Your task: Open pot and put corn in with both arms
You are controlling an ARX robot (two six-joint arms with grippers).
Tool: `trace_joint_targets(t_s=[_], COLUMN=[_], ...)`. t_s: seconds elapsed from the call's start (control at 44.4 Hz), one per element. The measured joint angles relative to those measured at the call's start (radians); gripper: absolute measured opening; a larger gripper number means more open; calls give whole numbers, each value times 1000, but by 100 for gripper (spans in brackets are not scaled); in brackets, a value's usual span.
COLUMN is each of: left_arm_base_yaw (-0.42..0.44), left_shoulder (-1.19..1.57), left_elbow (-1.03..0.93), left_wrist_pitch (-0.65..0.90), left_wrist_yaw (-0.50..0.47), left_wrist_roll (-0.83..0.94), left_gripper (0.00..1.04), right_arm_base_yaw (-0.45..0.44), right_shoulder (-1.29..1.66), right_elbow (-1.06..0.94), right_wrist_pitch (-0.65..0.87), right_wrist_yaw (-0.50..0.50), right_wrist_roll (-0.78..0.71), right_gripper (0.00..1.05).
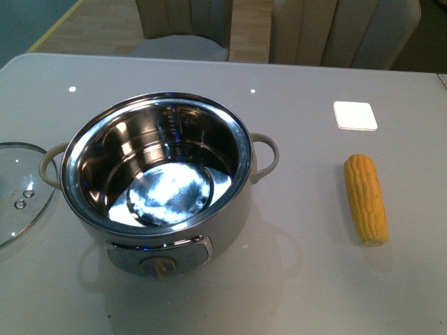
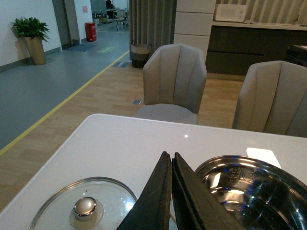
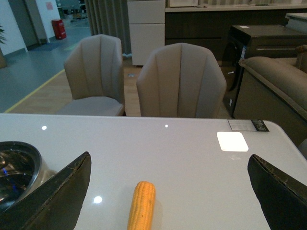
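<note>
The cream pot (image 1: 157,174) stands uncovered mid-table, its steel bowl empty and its knob facing me. Its glass lid (image 1: 17,188) lies flat on the table to the pot's left. The yellow corn (image 1: 365,198) lies on the table to the pot's right, lengthwise away from me. Neither arm shows in the front view. My left gripper (image 2: 169,155) is shut on nothing, between the lid (image 2: 86,208) and the pot's rim (image 2: 254,184). My right gripper (image 3: 170,160) is open wide, with the corn (image 3: 142,205) lying between its fingers, nearer the one beside the pot (image 3: 17,167).
A white square coaster (image 1: 355,115) lies on the grey table (image 1: 300,279) behind the corn. Two beige chairs (image 1: 346,31) stand at the table's far edge.
</note>
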Motion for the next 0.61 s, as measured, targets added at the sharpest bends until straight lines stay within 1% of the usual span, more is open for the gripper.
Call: trace_joint_targets(t_s=[0.158, 0.225, 0.27, 0.496, 0.518, 0.541, 0.563, 0.608], left_arm_base_yaw=[0, 0, 0, 0, 0, 0, 0, 0], left_shoulder=[-33, -119, -166, -203, -203, -203, -203, -203], left_elbow=[0, 0, 0, 0, 0, 0, 0, 0], left_wrist_pitch=[-34, -151, -195, -209, -209, -209, -209, -209], left_wrist_yaw=[0, 0, 0, 0, 0, 0, 0, 0], left_wrist_roll=[0, 0, 0, 0, 0, 0, 0, 0], left_gripper=[3, 3, 3, 3, 4, 8, 13, 20], right_arm_base_yaw=[0, 0, 0, 0, 0, 0, 0, 0], right_shoulder=[0, 0, 0, 0, 0, 0, 0, 0], right_elbow=[0, 0, 0, 0, 0, 0, 0, 0], right_wrist_pitch=[0, 0, 0, 0, 0, 0, 0, 0], right_wrist_yaw=[0, 0, 0, 0, 0, 0, 0, 0], right_wrist_roll=[0, 0, 0, 0, 0, 0, 0, 0], right_gripper=[96, 96, 96, 96, 96, 96, 96, 96])
